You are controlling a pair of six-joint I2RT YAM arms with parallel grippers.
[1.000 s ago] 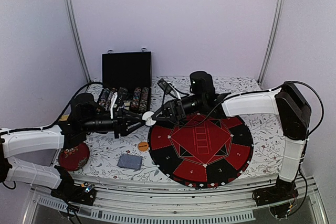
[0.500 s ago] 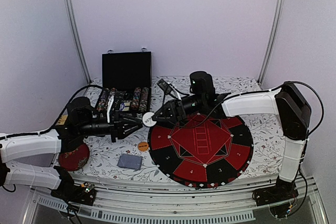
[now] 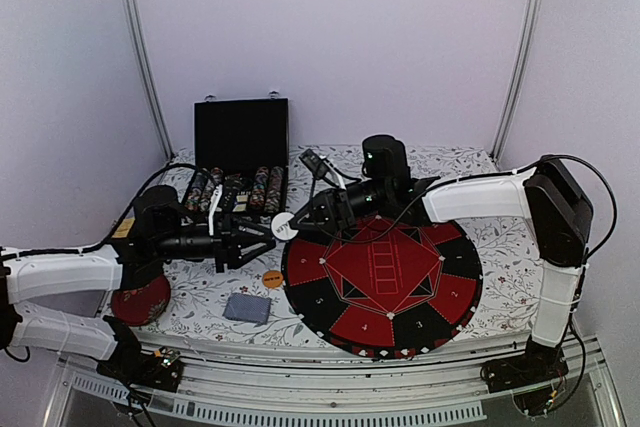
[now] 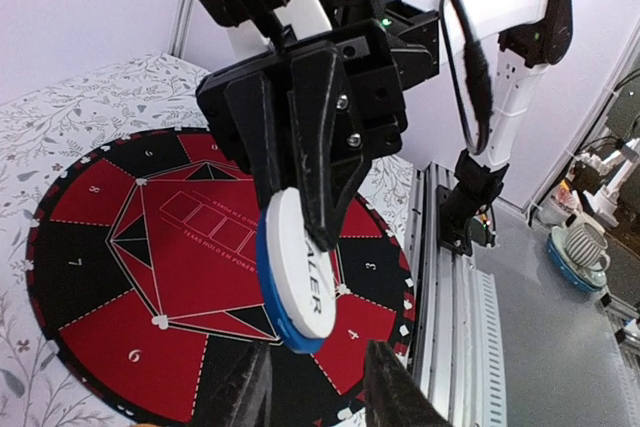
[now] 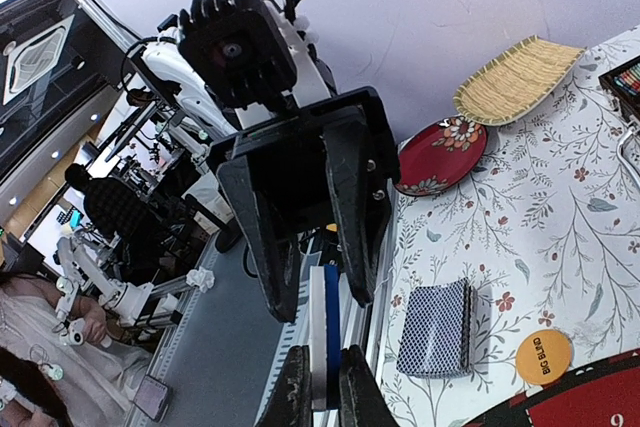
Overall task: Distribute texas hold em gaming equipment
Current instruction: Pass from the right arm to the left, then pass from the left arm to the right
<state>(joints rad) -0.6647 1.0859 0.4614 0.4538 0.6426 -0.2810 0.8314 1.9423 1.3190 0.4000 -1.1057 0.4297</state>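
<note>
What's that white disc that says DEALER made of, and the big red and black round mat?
DEALER button: looks like hard plastic, smooth and slightly glossy, with a thick clean rim and printed lettering; it could be acrylic.
Round mat: probably felt or fabric-topped rubber. It lies flat and matte, with printed white lines and no shine, but the exact material is hard to tell.

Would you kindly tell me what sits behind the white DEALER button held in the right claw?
A blue button lies flat against the back of the DEALER button in the right claw. Only its rim shows; its face is covered.
</note>
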